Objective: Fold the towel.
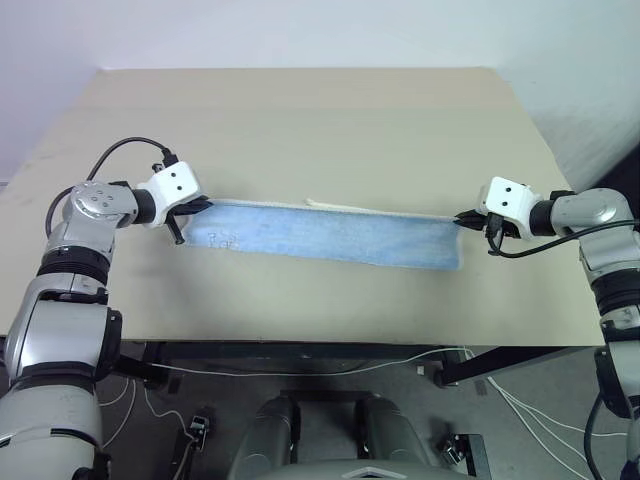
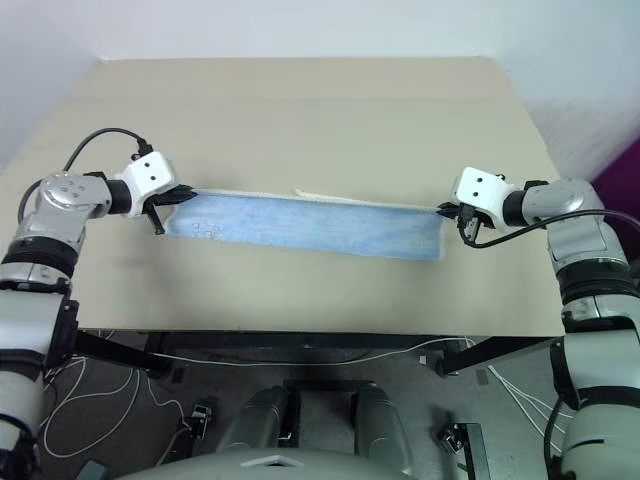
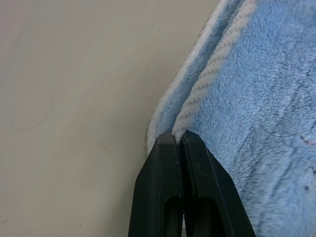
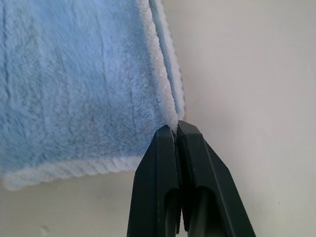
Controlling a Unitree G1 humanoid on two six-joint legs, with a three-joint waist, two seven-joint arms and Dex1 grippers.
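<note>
While each arm holds one end, the towel [image 1: 325, 234] lies stretched as a long, narrow light-blue band across the middle of the table [image 1: 320, 110], running from the robot's left to its right. The left claw [image 1: 192, 210] is clamped on the far corner at the left end; the left wrist view shows its two black fingers [image 3: 165, 182] pressed together with the whitish corded edging pinched between the tips. The right claw [image 1: 464, 219] is clamped likewise on the far corner at the right end, its fingers [image 4: 163, 177] nipping only the upper of two stacked edges of cloth.

Two layers show at both pinch points, and a whitish edge runs along the far side of the band. Judgement: the lengthwise fold is already laid, with the carried edge brought over to the far side. A small ridge of edging rises near the middle of the far edge, so the layers do not sit quite flush there. A faint mark sits near the left end.

Judgement on the step in hand: the first fold is being set down. The next move calls for both claws to let go cleanly without dragging the top layer, then for one end to be taken up and carried over to the other, corners matched.
</note>
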